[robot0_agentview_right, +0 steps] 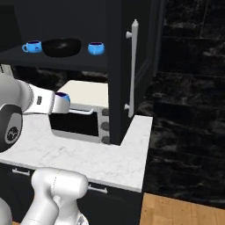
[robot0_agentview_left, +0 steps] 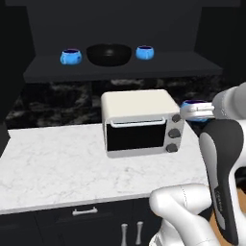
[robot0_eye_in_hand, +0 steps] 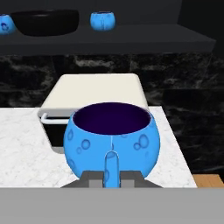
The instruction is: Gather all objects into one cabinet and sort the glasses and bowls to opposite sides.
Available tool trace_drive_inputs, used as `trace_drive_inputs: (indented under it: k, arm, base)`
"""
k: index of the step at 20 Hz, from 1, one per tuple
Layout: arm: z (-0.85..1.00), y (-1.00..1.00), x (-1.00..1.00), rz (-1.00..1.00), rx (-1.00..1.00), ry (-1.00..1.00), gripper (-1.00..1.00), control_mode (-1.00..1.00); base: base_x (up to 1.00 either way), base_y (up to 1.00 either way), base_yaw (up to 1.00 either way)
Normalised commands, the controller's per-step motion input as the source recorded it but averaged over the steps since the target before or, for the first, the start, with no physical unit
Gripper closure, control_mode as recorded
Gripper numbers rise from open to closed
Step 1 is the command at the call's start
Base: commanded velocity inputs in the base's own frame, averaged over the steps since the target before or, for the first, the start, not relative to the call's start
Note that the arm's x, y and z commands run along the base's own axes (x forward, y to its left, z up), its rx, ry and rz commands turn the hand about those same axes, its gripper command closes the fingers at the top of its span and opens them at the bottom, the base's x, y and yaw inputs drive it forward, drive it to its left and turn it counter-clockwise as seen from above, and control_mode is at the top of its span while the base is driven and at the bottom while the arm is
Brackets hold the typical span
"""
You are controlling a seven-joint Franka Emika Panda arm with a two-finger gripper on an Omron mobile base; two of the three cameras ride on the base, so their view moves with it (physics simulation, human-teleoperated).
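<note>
One blue cup (robot0_eye_in_hand: 111, 142) pinched by its handle in our gripper (robot0_eye_in_hand: 111, 177); we should lift it level onto the shelf (robot0_agentview_left: 144, 69), setting it clear of the black bowl (robot0_agentview_left: 109, 54)

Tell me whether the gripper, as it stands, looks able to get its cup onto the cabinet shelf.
Probably yes: the gripper is shut on a blue cup, the cabinet front is open, and bare shelf lies right of the shelved cups.

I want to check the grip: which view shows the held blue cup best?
The hand view: the blue cup is close, its handle between the gripper fingertips. Both base views show just its rim beyond the hand.
</note>
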Motion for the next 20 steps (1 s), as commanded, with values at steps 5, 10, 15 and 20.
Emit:
trace_drive_inputs:
  k: [5, 10, 15, 20]
  arm:
    - [0.0, 0.0, 0.0, 0.0, 0.0, 0.0, 1.0, 1.0]
    - [0.0, 0.0, 0.0, 0.0, 0.0, 0.0, 1.0, 1.0]
    - [0.0, 0.0, 0.0, 0.0, 0.0, 0.0, 1.0, 1.0]
    - [0.0, 0.0, 0.0, 0.0, 0.0, 0.0, 1.0, 1.0]
  base:
    - [0.13, 0.0, -0.23]
    - [0.13, 0.0, -0.13]
    - [0.47, -0.13, -0.02]
    - [0.57, -0.1, 0.0]
